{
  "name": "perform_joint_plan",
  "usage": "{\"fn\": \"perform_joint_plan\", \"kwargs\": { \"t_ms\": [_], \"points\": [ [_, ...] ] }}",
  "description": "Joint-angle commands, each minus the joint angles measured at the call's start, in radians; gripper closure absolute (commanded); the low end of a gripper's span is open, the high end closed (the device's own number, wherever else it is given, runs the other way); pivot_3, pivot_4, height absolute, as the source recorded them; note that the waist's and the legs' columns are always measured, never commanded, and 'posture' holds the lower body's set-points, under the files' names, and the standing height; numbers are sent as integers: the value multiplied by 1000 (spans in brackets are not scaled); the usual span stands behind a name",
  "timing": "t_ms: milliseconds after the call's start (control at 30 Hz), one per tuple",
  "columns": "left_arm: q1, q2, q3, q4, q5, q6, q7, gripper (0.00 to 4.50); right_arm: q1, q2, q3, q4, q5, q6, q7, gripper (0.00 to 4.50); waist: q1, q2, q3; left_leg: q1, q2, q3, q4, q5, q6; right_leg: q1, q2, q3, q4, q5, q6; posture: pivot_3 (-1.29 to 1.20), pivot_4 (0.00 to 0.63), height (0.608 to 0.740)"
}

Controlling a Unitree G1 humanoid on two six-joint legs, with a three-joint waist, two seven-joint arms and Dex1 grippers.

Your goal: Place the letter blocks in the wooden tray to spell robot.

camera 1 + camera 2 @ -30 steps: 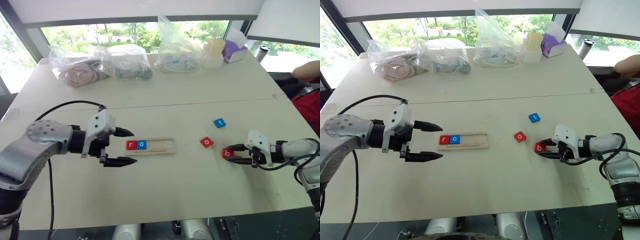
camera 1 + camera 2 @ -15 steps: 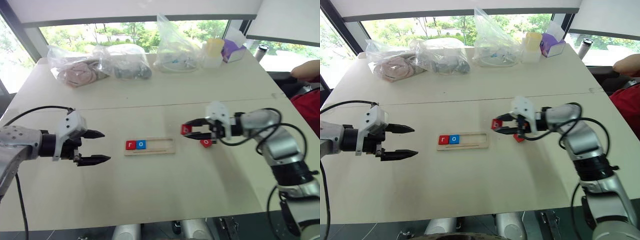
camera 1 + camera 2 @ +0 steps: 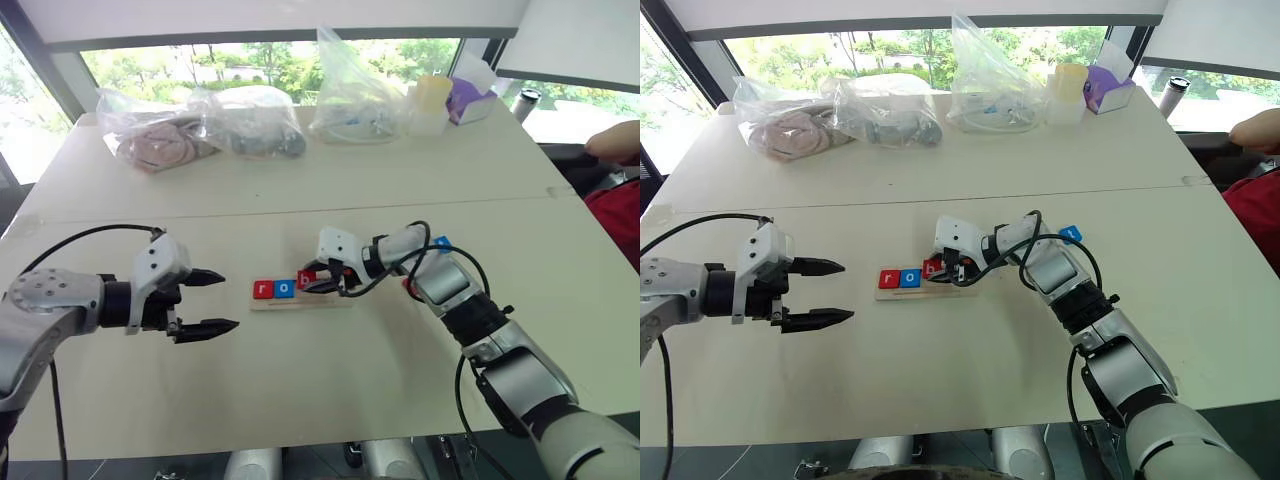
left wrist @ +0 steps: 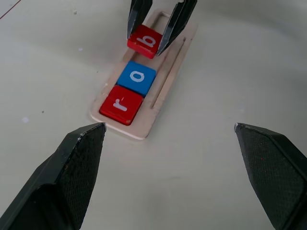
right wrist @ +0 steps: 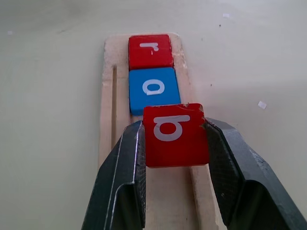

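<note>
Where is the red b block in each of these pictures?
Left eye view: b block mid-table, in the right gripper, over the tray.
Right eye view: b block centre, right of the blue o.
Left wrist view: b block at top, between two fingers.
Right wrist view: b block centre.
Shared landmark: red r at the tray's end.
</note>
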Motion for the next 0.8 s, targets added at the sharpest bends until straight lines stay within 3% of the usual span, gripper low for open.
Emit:
{"fn": "perform_joint_plan", "kwargs": {
  "t_ms": [33, 733, 800],
  "points": [
    [3, -2, 38, -25, -17, 0, 11, 0, -19, 5, -12, -20, 0, -15, 20, 3337, 0, 0, 0, 0, 0, 0, 0, 0, 0, 0, 0, 0, 0, 0, 0, 0, 150, 740],
    [-33, -24, -9, 9, 10, -22, 29, 0, -11, 54, -7, 14, -28, -13, 12, 3337, -2, 0, 0, 1, 0, 0, 1, 0, 0, -2, 0, 0, 6, 0, 0, 0, 150, 740],
    [-34, -26, -8, 8, 10, -20, 30, 0, -12, 57, -7, 22, -34, -21, 6, 2316, -2, 0, 0, 1, 0, 0, 1, 0, 0, -2, 0, 0, 6, 0, 0, 0, 150, 740]
  ]
}}
